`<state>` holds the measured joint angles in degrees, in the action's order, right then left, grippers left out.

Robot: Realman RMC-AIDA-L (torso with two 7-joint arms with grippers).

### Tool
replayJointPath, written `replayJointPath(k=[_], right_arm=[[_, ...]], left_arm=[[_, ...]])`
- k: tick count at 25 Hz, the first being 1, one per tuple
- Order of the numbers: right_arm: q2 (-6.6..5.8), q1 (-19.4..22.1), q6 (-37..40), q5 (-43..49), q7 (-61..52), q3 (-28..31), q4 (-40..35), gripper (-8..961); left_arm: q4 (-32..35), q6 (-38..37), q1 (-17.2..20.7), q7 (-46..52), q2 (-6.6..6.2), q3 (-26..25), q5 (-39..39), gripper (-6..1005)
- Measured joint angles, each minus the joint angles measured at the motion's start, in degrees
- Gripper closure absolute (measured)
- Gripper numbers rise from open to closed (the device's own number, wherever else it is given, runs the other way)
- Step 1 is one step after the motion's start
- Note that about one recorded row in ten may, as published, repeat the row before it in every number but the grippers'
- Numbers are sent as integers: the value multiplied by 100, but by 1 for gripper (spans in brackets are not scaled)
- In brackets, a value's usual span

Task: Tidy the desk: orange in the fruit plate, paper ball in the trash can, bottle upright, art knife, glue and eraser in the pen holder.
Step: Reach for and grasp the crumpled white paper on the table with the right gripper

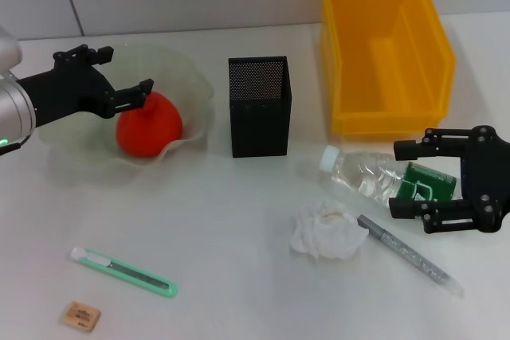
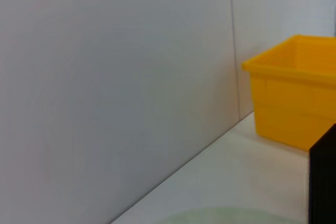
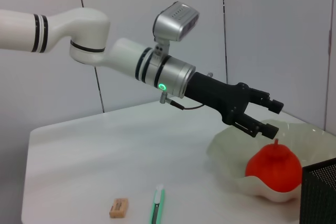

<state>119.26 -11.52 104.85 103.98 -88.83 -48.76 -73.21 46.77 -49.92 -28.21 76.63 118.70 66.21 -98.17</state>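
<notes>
The orange (image 1: 149, 125) lies in the pale fruit plate (image 1: 195, 77). My left gripper (image 1: 123, 73) hovers open just above it, with nothing held; the right wrist view shows the left gripper (image 3: 273, 118) over the orange (image 3: 273, 169). The clear bottle (image 1: 362, 173) lies on its side, and my right gripper (image 1: 403, 179) stands open with its fingers either side of the green label. The paper ball (image 1: 325, 231) sits in front of the bottle, and the grey glue stick (image 1: 406, 252) lies to its right. The green art knife (image 1: 123, 271) and the eraser (image 1: 82, 316) lie at the front left.
The black mesh pen holder (image 1: 260, 105) stands in the middle of the desk. A yellow bin (image 1: 386, 49) sits at the back right against the wall; the left wrist view also shows this yellow bin (image 2: 294, 98).
</notes>
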Motion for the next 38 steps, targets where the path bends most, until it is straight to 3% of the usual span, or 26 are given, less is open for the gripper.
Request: replayJointPath(k=[6,7,9,12,13,24,38], right_arm=[[-1,-6,-19,0,-22,112,-19,185],[-3,-10,-22,0,-22,130,-21,185],[-7,-18,-42,0,-21,154,-37,185],[-8,-30,-57,25,-24,154,-41,185],[-9,-40,-62,55,-25,156,-41,185],[-9,-286,-225,581,-106,113,35,185],[6,-795,-751,1366,-535,-90,568,184]], left_arm=[[295,-749,114,196,-30,7,-29,186],[505,-1159,185,304,-36,6,-63,165],[821,-1814,303,402,-39,3,-76,157],[821,-1814,303,402,-39,3,-76,144],[1102,-2332,406,544,-41,2,-79,140],[1721,-4099,478,1130,-56,-14,-523,143],[1669,-4326,468,1147,-31,94,-607,147]])
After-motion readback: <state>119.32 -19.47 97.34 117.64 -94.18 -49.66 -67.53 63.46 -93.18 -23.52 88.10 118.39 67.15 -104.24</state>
